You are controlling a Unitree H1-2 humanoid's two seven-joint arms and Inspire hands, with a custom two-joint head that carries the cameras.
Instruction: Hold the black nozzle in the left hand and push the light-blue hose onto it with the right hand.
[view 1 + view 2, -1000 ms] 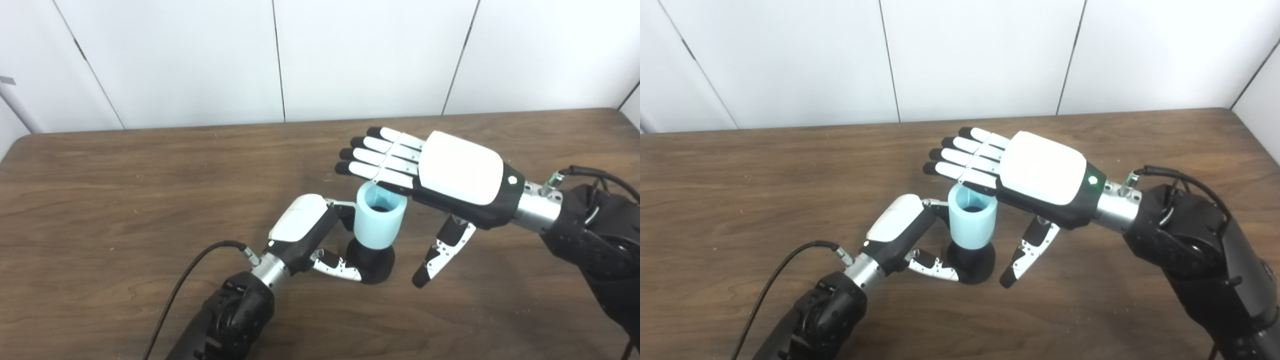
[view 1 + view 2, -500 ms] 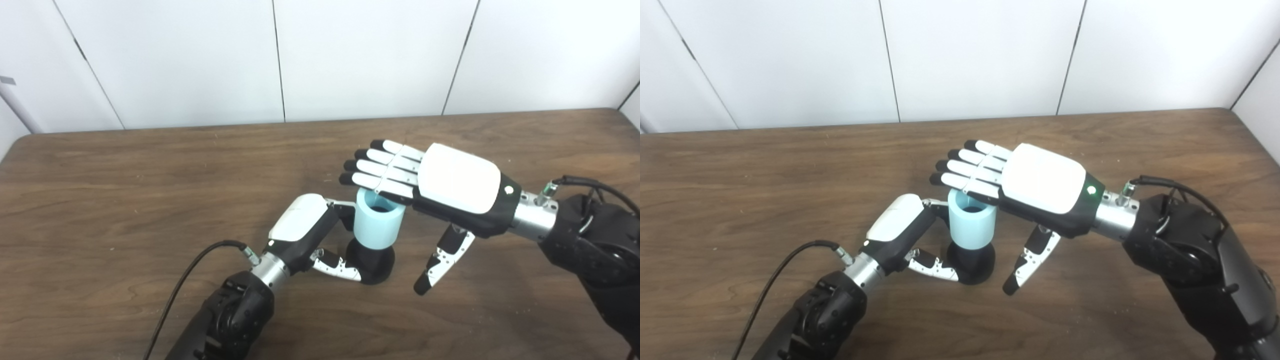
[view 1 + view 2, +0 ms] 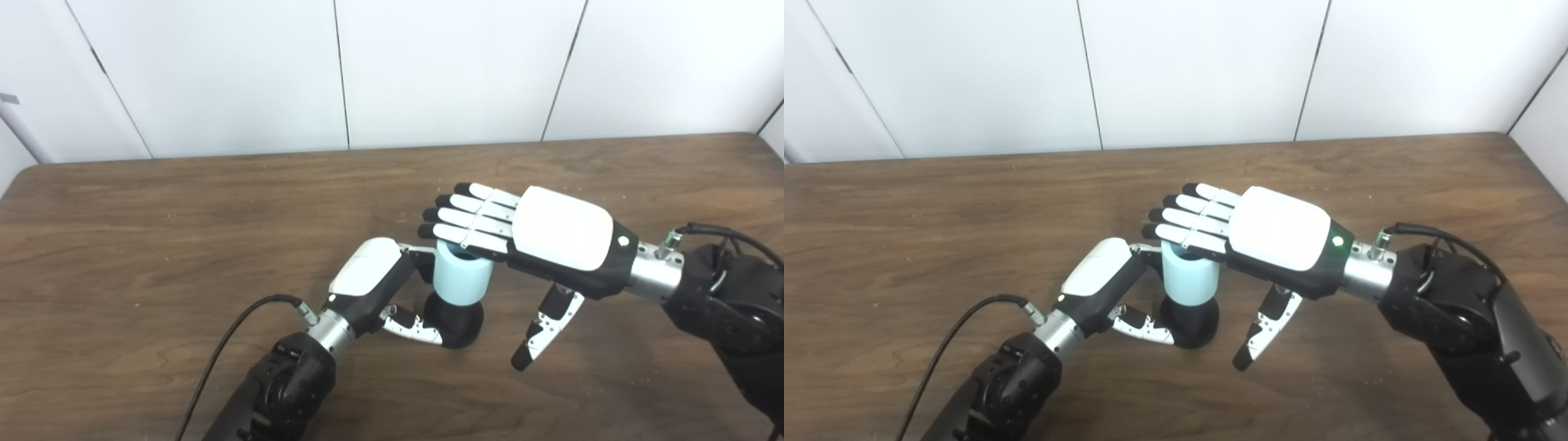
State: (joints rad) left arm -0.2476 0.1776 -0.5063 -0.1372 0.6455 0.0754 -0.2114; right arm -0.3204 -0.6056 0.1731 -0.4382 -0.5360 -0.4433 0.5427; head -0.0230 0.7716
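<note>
Scene: wooden table (image 3: 153, 245), white panelled wall at the far edge.
Black nozzle (image 3: 454, 320): upright near table centre, flared base on the wood.
Light-blue hose (image 3: 458, 280): short upright sleeve seated over the nozzle's top, open end upward.
Left hand (image 3: 373, 278): wrapped round the nozzle from the left, thumb curled along the near side of the base, fingers behind the hose and largely hidden.
Right hand (image 3: 1268, 236): flat, palm down, fingers (image 3: 1188, 222) straight and pressed together on the hose's rim, thumb hanging free to the right, gripping nothing.
Likely handling: light, stiff-walled sleeve; smooth sides probably slippery; best pressed squarely on the top rim, nozzle braced low at the base.
</note>
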